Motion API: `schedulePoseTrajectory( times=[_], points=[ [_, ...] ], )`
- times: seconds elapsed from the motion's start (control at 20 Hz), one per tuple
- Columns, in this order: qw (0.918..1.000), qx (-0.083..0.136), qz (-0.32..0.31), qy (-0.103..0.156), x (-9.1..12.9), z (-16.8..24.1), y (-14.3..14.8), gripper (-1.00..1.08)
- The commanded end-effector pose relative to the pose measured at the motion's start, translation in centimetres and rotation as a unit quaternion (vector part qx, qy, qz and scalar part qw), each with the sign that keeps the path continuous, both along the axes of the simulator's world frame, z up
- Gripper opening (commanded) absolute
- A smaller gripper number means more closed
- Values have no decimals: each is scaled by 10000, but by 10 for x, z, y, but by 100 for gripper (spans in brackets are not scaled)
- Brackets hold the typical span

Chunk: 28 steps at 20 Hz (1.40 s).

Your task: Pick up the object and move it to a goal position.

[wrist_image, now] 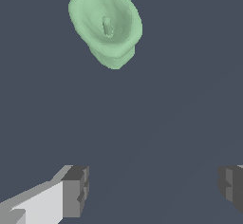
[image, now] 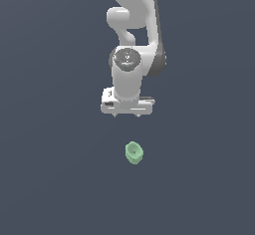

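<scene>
The object [image: 134,152] is a small light-green cup-like piece with a round hollow opening, lying on the dark grey floor in the exterior view, below the arm. It also shows in the wrist view [wrist_image: 106,23], with its hollow facing the camera. My gripper [image: 126,114] hangs from the white arm, above and apart from the object. In the wrist view my gripper [wrist_image: 154,190] is open, its two grey fingertips [wrist_image: 76,191] wide apart with nothing between them. The object lies well ahead of the fingers, not between them.
The white arm [image: 130,35] rises behind the gripper toward the top of the exterior view. The dark grey floor [image: 55,179] spreads around the object. No goal marker shows.
</scene>
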<state>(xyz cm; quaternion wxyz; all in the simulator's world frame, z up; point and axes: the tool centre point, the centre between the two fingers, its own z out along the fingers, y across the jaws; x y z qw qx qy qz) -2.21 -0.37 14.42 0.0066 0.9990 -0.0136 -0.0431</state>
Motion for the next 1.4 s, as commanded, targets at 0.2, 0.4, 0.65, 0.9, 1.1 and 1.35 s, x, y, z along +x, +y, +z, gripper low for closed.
schedulePoseTrajectory(
  times=[0.2, 0.4, 0.65, 0.9, 1.1, 1.35],
  points=[
    [10000, -26, 52, 62, -3, -2, 0, 100],
    [9997, -75, 139, 179, -10, -7, 1, 100],
    [9997, -75, 154, 179, -9, -7, 1, 100],
    [9993, -64, 328, 159, -2, -8, 2, 100],
    [9981, -43, 600, 121, 9, -10, 5, 100],
    [9939, -4, 1102, 50, 30, -14, 10, 100]
  ],
)
